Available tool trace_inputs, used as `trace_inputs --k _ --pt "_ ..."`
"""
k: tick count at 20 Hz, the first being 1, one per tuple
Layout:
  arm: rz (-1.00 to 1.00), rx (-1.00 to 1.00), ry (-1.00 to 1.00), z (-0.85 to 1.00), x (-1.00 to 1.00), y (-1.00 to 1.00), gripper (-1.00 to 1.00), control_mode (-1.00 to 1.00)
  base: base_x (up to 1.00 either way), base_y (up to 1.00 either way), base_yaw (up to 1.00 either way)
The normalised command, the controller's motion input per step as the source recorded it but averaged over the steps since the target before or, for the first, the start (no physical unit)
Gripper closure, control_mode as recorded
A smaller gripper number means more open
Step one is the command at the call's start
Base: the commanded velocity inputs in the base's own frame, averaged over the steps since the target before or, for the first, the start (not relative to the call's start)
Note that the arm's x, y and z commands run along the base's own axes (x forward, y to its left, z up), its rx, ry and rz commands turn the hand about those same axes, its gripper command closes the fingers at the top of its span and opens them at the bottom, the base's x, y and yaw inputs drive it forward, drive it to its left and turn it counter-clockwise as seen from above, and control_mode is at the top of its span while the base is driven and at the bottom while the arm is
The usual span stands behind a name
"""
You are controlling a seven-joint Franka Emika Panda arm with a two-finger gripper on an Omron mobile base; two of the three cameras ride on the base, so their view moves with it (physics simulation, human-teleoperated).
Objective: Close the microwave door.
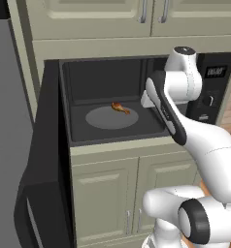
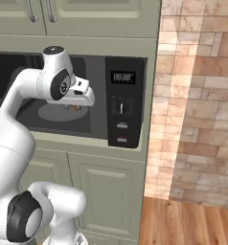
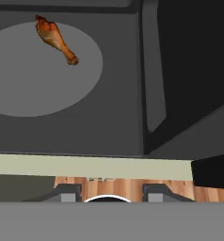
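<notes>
Claw (image 3: 105,192) spread before microwave (image 1: 137,97); glossy flat microwave door (image 1: 47,160) open, round turntable (image 1: 111,117) matte grey.

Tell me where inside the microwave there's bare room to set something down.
The turntable is bare on its left and front; the drumstick lies near its back right edge. The dark cavity floor between the turntable and the left wall and front lip is free too. The right side is crowded: the arm crosses the opening there, beside the control strip.
</notes>
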Motion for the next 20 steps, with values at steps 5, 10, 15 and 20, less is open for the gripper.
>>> trace_inputs --k 5,10,15,20 --pt "0.00 0.00 0.00 0.00 0.00 0.00 -1.00 1.00 -0.09 0.09 0.00" --pt "0.00 0.00 0.00 0.00 0.00 0.00 -1.00 1.00 -0.29 0.34 0.01" --pt "0.00 0.00 0.00 0.00 0.00 0.00 -1.00 1.00 -0.33 0.46 0.01" --pt "0.00 0.00 0.00 0.00 0.00 0.00 -1.00 1.00 -0.11 0.11 0.00"
